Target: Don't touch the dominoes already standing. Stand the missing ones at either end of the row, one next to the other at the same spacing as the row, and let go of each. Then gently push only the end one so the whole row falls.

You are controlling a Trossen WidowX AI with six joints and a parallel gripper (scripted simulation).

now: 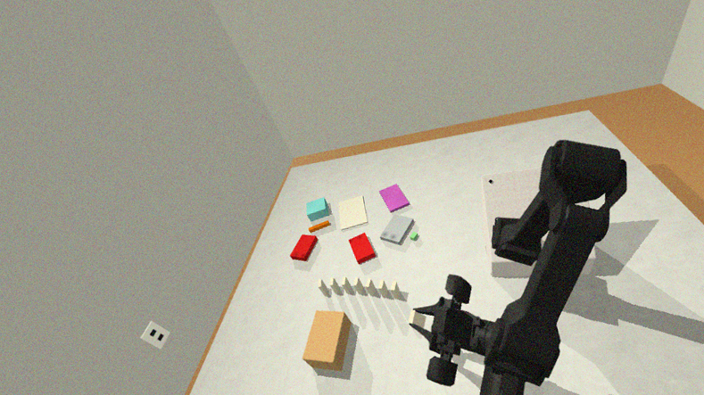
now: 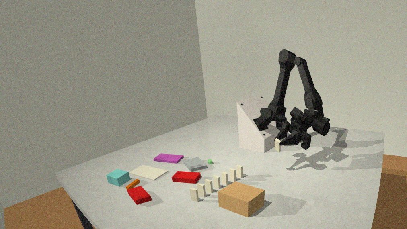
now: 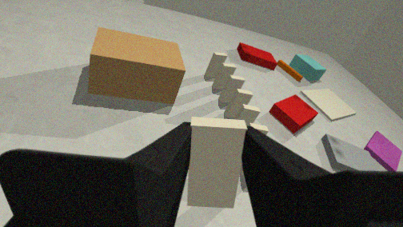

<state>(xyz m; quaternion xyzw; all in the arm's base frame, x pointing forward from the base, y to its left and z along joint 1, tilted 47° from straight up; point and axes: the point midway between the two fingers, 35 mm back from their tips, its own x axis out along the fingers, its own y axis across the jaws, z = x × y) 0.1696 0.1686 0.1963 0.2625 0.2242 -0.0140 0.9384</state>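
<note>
A row of several cream dominoes [image 1: 361,286] [image 2: 216,181] [image 3: 233,91] stands upright on the white table [image 1: 561,352]. My gripper [image 1: 425,319] [image 2: 280,143] [image 3: 217,133] is shut on one more cream domino [image 1: 419,314] [image 2: 277,144] [image 3: 214,164]. It holds the domino upright in the air, off the near end of the row and in line with it in the wrist view. The held domino stands apart from the row's nearest domino [image 1: 399,291] [image 2: 239,171].
A tan box [image 1: 328,339] [image 2: 240,198] [image 3: 133,65] sits beside the row. Beyond the row lie two red blocks [image 1: 361,247] [image 1: 304,246], a grey block [image 1: 397,230], a purple block [image 1: 394,197], a cream slab [image 1: 352,211], a teal block [image 1: 317,208], an orange bar [image 1: 318,226] and a small green cube [image 1: 414,236]. The arm's white wedge base [image 2: 250,127] stands behind.
</note>
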